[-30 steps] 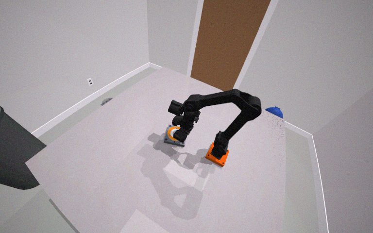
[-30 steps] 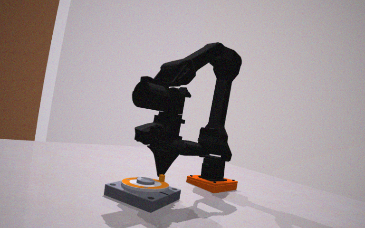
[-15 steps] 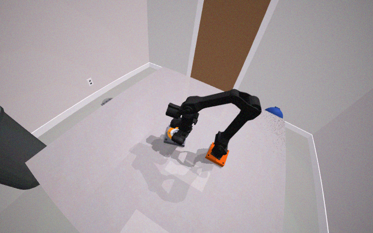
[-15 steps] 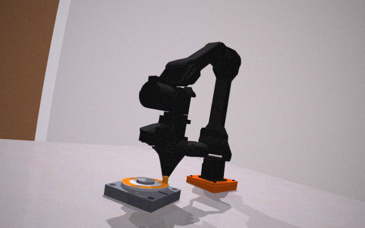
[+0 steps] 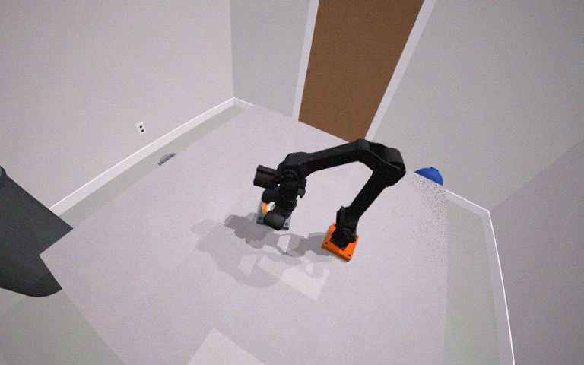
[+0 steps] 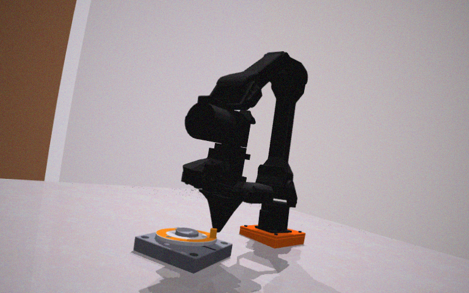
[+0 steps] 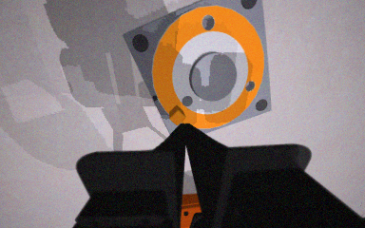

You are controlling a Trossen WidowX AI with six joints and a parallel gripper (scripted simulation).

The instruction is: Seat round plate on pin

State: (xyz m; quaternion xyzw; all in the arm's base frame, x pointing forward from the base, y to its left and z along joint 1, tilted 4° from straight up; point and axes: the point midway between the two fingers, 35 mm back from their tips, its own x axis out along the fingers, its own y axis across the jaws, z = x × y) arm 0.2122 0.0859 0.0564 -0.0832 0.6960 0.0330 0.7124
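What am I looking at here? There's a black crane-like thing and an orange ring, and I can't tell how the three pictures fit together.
The black thing is a robot arm bolted to an orange mount. At its end is a gripper: two fingers, pressed shut here into one point, holding nothing.

All three pictures show one moment. One camera looks down from high in the room, one watches from the side near the surface, and one rides on the arm's wrist, looking past the fingers.

On the pale surface sits a grey square base. On it lies a round plate with an orange ring, fitted over a thick grey post. A small orange tab sticks up from the plate's edge. The gripper's tip is right beside that tab, apparently placed to nudge it and turn the plate.
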